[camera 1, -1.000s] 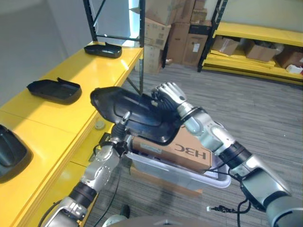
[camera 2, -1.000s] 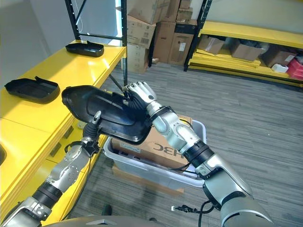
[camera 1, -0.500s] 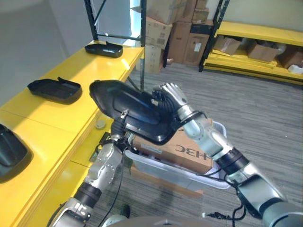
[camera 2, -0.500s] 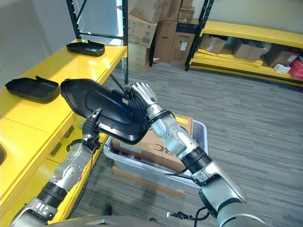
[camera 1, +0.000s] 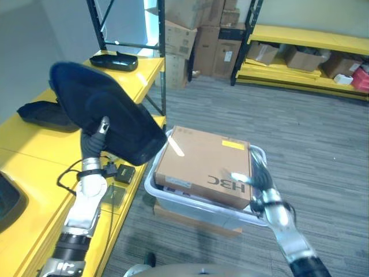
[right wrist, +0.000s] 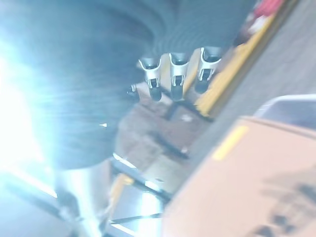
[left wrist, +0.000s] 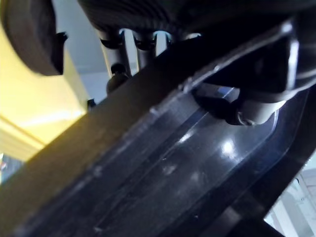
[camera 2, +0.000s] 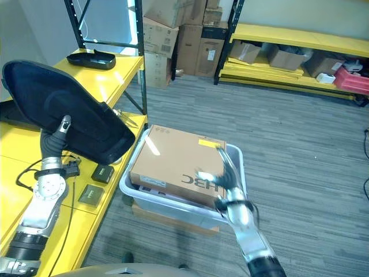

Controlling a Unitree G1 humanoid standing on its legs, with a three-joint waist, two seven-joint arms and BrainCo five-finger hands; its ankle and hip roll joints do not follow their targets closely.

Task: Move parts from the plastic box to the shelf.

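Observation:
My left hand [camera 2: 55,141] is shut on the edge of a large black plastic part [camera 1: 104,112], held raised and tilted over the yellow shelf [camera 1: 40,147]. In the left wrist view the fingers [left wrist: 138,47] and thumb [left wrist: 252,111] clamp the part [left wrist: 173,163] between them. My right hand [camera 1: 257,176] hangs low by the near right rim of the clear plastic box [camera 1: 199,208], with straight fingers [right wrist: 171,74] holding nothing. A brown cardboard box [camera 1: 204,164] lies in the plastic box.
Other black parts lie on the shelf: one far back [camera 1: 113,59], one behind the held part [camera 1: 34,113], one at the near left [camera 1: 8,199]. Small dark items [camera 1: 123,172] sit on the lower ledge. A black rack post [camera 1: 161,57] stands at the shelf corner.
My right hand has let go of the black part and dropped to the box's near right rim. The left hand has swung the part left and up over the shelf. The camera shifted.

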